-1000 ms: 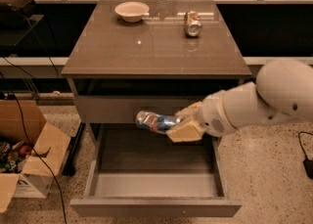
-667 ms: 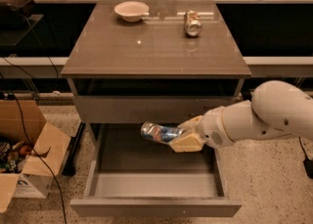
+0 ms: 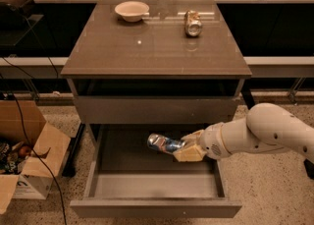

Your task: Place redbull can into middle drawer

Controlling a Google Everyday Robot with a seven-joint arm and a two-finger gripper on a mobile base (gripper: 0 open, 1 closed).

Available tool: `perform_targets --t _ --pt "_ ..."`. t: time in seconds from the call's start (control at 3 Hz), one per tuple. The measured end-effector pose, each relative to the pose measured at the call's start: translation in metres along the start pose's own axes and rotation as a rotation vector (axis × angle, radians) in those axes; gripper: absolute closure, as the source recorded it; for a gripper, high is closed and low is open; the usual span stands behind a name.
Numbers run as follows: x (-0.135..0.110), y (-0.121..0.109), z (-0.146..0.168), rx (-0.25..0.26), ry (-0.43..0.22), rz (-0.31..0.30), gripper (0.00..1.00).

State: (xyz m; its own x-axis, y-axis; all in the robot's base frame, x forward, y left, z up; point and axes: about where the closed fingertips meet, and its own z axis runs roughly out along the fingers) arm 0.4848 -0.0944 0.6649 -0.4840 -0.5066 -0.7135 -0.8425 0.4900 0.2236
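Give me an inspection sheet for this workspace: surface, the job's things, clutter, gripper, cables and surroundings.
Surface: brown cabinet top, carrying a bowl and a can.
Job's things: redbull can held nearly on its side above the pulled-out middle drawer, not yet set down.
Clutter: pale bowl and stubby can near the back edge of the top.
Gripper: gripper shut on the redbull can's right end, over the drawer's right half.
Cables: black cable trailing over the floor at left, past the box.
Surroundings: open cardboard box on the speckled floor left of the cabinet; closed upper drawer front above the open drawer.
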Motion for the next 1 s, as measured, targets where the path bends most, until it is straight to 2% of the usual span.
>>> perform_targets --t 0.33,0.67,1.0 --pt "0.009 0.001 0.023 -0.006 0.037 0.025 1.0" --pt "0.033 -0.003 0.071 -0.025 0.089 0.07 1.0" --pt "0.048 -0.007 0.101 -0.04 0.119 0.091 1.0"
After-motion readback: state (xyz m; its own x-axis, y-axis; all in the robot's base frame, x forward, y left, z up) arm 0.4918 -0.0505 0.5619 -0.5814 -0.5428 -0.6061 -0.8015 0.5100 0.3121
